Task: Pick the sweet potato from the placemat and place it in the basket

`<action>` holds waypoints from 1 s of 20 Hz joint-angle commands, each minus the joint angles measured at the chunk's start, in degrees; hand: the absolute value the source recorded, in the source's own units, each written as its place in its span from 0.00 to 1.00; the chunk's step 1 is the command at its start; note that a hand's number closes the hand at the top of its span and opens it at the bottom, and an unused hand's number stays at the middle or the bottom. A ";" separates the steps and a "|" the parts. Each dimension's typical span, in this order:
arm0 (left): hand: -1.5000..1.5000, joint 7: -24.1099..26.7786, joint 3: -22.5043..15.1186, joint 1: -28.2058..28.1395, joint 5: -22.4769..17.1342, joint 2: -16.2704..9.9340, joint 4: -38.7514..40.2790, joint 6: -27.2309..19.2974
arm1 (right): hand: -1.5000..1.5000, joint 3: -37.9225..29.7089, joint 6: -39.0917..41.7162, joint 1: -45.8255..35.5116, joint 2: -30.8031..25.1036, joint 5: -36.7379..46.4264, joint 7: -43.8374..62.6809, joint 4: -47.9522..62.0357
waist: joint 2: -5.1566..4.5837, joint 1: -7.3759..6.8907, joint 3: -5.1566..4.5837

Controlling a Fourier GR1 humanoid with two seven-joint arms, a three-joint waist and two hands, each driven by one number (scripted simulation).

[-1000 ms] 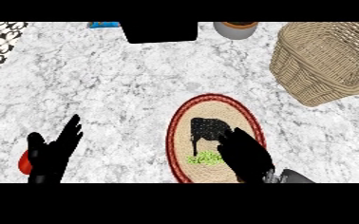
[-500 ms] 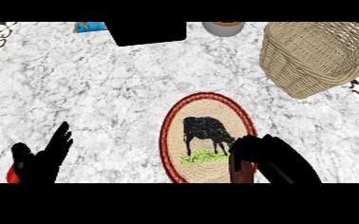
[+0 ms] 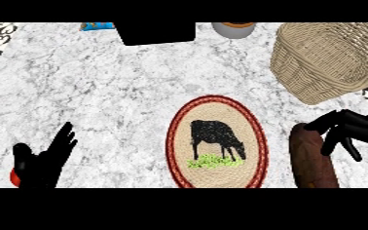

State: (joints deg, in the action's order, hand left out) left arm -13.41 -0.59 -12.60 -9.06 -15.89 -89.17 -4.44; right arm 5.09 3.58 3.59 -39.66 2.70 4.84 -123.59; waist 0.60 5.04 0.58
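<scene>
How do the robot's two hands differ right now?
The right hand curls its fingers around the sweet potato, right of the placemat; the left hand is open, fingers up, holding nothing. The right hand is near the basket; the left is far from it. Both are black.

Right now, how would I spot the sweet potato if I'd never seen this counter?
Find the oval placemat with the black cow picture. Just to its right, off the mat, the robot's right hand curls over a long sweet potato. It is the only dark reddish-brown, log-shaped thing; the woven basket beyond is pale tan.

no readable text, labels or numbers anywhere
</scene>
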 commanded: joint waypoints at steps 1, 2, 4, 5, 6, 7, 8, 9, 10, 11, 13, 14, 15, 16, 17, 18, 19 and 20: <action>0.50 -1.08 -0.99 -1.34 -0.11 0.07 3.74 1.64 | 1.00 -16.16 3.80 -0.95 -5.26 -13.93 3.33 0.93 | -0.41 -1.72 -0.63; 0.50 -0.86 -0.21 -1.40 -0.98 -0.29 4.61 2.42 | 1.00 -19.09 4.44 -1.04 -6.10 -16.92 4.96 0.84 | -0.30 -1.67 -0.67; 0.50 -1.14 -1.79 0.42 0.82 0.67 5.25 1.37 | 1.00 -25.05 4.89 -6.38 -8.31 -22.34 8.19 4.76 | -0.52 -2.78 -0.71; 0.50 -2.14 -1.38 1.04 0.04 0.10 4.05 1.96 | 1.00 -27.77 6.82 -7.86 -10.41 -26.03 9.55 6.81 | -0.46 -3.27 -0.68; 0.50 -1.37 -2.21 2.11 1.25 1.11 5.84 1.14 | 1.00 -30.54 9.17 -8.85 -12.67 -28.79 9.08 10.06 | -0.56 -2.90 -0.68; 0.50 -2.01 -2.90 3.08 2.68 1.78 6.16 -0.29 | 1.00 -31.70 10.55 -9.56 -14.30 -31.16 11.42 11.96 | -0.58 -3.33 -0.67; 0.50 -2.87 -1.72 1.71 0.83 0.37 4.14 1.48 | 1.00 -33.03 10.50 -10.94 -15.78 -30.85 12.63 14.78 | -0.57 -4.47 -0.63; 0.50 -1.99 -3.70 1.92 3.33 1.85 5.07 0.02 | 1.00 -34.04 12.83 -11.05 -17.63 -32.28 13.23 16.24 | -0.57 -4.35 -0.63; 0.50 -2.39 -2.63 3.45 1.99 0.94 5.42 1.31 | 1.00 -36.21 14.82 -13.72 -19.58 -33.71 11.00 22.96 | -0.80 -4.90 -0.61; 0.50 -2.70 -3.60 3.18 1.86 2.01 5.30 1.51 | 1.00 -34.95 16.02 -14.58 -21.06 -33.21 12.13 24.17 | -0.80 -5.30 -0.62; 0.50 -4.52 -3.32 3.06 2.64 1.52 3.65 0.61 | 1.00 -35.42 19.21 -13.85 -20.90 -32.33 9.52 28.11 | -0.71 -5.29 -0.56; 0.50 -1.71 -4.60 3.52 3.81 2.09 6.21 1.46 | 1.00 -31.46 16.73 -19.08 -23.05 -30.50 11.54 31.35 | -1.08 -6.59 -0.63; 0.50 -2.29 -3.75 2.31 2.86 1.69 5.48 1.85 | 1.00 -32.17 17.50 -18.88 -24.08 -30.42 12.49 30.30 | -0.86 -6.15 -0.62; 0.50 -4.20 -4.78 5.43 3.52 2.42 5.80 1.34 | 1.00 -30.77 19.09 -20.38 -23.15 -27.57 6.58 36.67 | -1.15 -6.65 -0.56; 0.50 -0.10 -4.63 3.92 3.67 3.47 8.59 1.67 | 1.00 -29.26 18.23 -21.17 -23.28 -26.55 7.87 35.41 | -1.06 -6.50 -0.62; 0.50 -3.34 -3.72 4.44 2.44 1.10 5.23 3.21 | 1.00 -27.74 18.22 -22.85 -22.82 -23.54 4.36 39.78 | -1.18 -7.23 -0.56; 0.50 -0.61 -3.59 3.16 3.09 1.83 7.15 2.78 | 1.00 -27.23 18.54 -23.32 -23.00 -22.76 4.03 40.39 | -1.13 -7.02 -0.58; 0.50 -1.52 -3.13 5.33 3.28 1.96 7.98 2.12 | 1.00 -26.79 20.76 -23.77 -22.98 -21.68 0.49 44.17 | -1.22 -6.96 -0.56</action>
State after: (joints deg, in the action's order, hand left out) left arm -13.32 -3.59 -6.49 -6.21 -14.25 -85.93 -2.59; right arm -24.02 21.64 -16.87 -61.85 -22.89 10.81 -87.87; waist -0.04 -1.38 0.39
